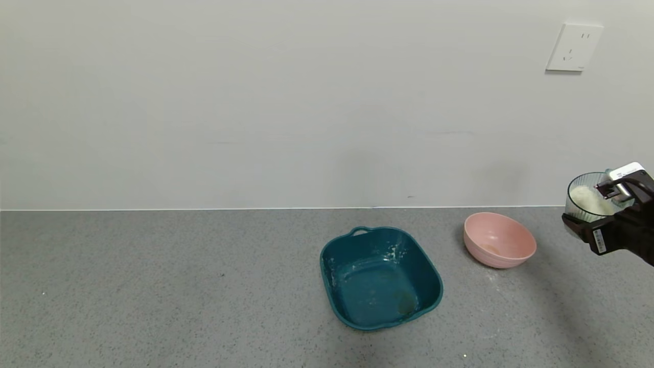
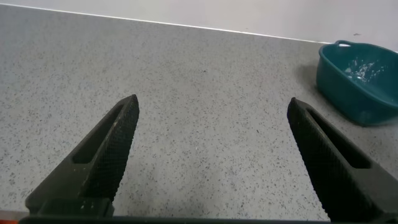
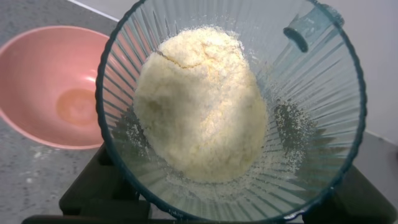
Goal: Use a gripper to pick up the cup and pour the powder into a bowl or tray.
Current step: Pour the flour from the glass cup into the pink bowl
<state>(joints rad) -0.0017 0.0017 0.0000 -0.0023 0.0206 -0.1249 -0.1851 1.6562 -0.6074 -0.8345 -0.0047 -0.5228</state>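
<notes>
My right gripper (image 1: pixel 605 214) is shut on the ribbed translucent cup (image 1: pixel 587 197) and holds it in the air at the far right, with its mouth up. The cup (image 3: pixel 298 93) fills the right wrist view, with a cream heap of powder (image 3: pixel 202 106) inside. The powder also shows in the head view (image 1: pixel 590 199). The pink bowl (image 3: pixel 56 93) sits on the counter below and to the left of the cup, with a faint stain on its bottom. My left gripper (image 2: pixel 214 109) is open above bare counter, out of the head view.
A dark teal square tray (image 1: pixel 380 276) with a handle and white powder smears stands on the grey counter left of the bowl; it also shows in the left wrist view (image 2: pixel 360 78). A wall with a socket (image 1: pixel 573 47) runs behind the counter.
</notes>
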